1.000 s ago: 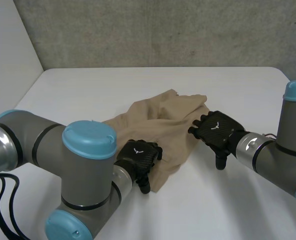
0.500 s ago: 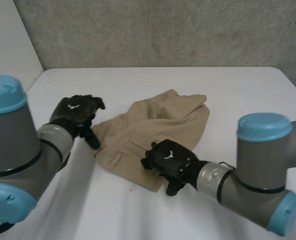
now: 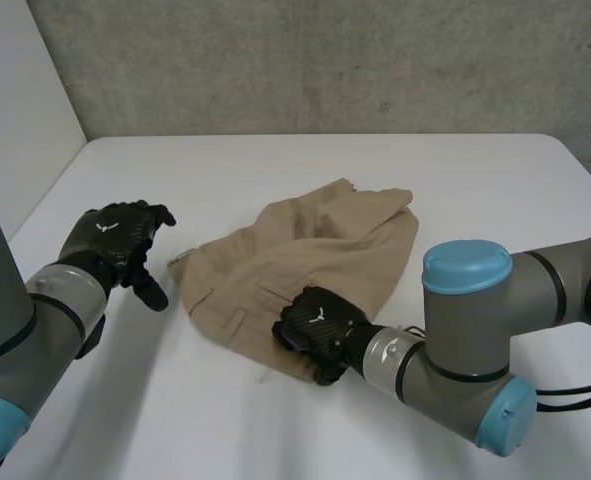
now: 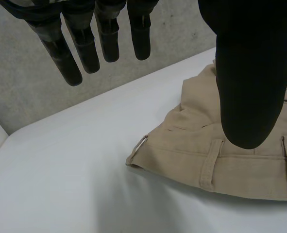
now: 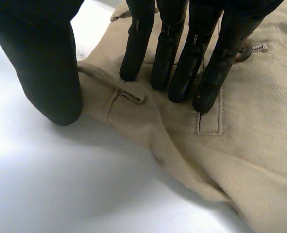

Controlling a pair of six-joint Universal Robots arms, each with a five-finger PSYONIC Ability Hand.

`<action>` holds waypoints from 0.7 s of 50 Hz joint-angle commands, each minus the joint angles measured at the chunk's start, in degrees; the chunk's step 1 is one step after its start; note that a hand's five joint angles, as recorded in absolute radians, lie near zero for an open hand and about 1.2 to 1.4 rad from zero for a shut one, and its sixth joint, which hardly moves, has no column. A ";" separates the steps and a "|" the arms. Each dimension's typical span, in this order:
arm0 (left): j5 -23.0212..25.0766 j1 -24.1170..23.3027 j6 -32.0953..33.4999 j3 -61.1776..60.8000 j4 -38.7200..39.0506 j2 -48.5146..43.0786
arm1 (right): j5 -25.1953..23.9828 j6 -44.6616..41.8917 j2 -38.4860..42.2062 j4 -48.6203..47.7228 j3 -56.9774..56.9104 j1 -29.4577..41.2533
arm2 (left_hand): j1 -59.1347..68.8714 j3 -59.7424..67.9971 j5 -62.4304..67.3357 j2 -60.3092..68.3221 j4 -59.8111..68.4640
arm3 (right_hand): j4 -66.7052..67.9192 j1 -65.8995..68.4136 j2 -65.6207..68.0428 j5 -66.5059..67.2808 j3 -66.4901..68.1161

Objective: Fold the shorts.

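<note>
Right wrist view: right hand (image 5: 168, 48) spread, straight fingers pressing the shorts (image 5: 250, 145) by a belt loop (image 5: 126, 97), thumb on the worktop (image 5: 46, 184) just beside the waistband edge. Left hand (image 3: 115, 235) hovers wide and empty near the other waistband corner. The thumb should probably slip under the edge before pinching. The tan shorts lie rumpled mid-worktop.

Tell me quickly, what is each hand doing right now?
Left hand: open, holding nothing.
Right hand: open, straight fingers pressing on the tan shorts.

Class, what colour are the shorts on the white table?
Plain tan fabric shorts; head view shows best.
</note>
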 commanded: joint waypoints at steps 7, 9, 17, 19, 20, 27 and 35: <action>0.00 -0.52 0.00 -0.80 0.44 0.80 | 1.84 -0.52 3.23 -0.01 -6.13 1.79 | -2.56 -2.02 -1.20 -1.58 -1.81 | 28.46 35.71 28.46 30.93 28.52; 0.08 -0.52 0.00 -1.15 0.53 0.80 | 2.63 -0.52 3.23 -0.01 -7.01 1.97 | -2.56 -2.02 -1.20 -1.58 -1.81 | 35.38 42.62 35.38 37.85 35.44; 0.00 -0.52 0.00 -1.15 0.53 1.67 | 4.83 0.35 -0.36 -0.09 -13.42 4.69 | -2.56 -2.02 -1.20 -1.58 -1.81 | 35.38 42.63 35.39 37.85 35.45; 0.00 -0.43 0.00 -1.06 0.53 2.46 | 5.88 0.97 -2.55 -0.18 -15.96 5.74 | -2.56 -2.02 -1.20 -1.58 -1.81 | 35.38 42.63 35.39 37.85 35.45; 0.00 -0.34 0.00 -1.06 0.62 2.73 | 6.41 1.23 -3.09 -0.36 -16.94 6.01 | -2.56 -2.02 -1.20 -1.58 -1.81 | 35.38 42.63 35.39 37.85 35.45; -0.27 1.24 0.00 -1.24 1.49 6.94 | 17.03 6.32 -9.85 -6.06 -23.89 6.54 | -2.56 -2.02 -1.20 -1.58 -1.81 | 35.38 42.63 35.39 37.85 35.45; -0.36 3.17 -0.09 -1.59 2.11 10.46 | 30.84 8.44 -12.94 -10.29 -24.07 3.39 | -5.58 -5.05 -4.23 -4.61 -4.84 | 35.38 42.63 35.39 37.85 35.45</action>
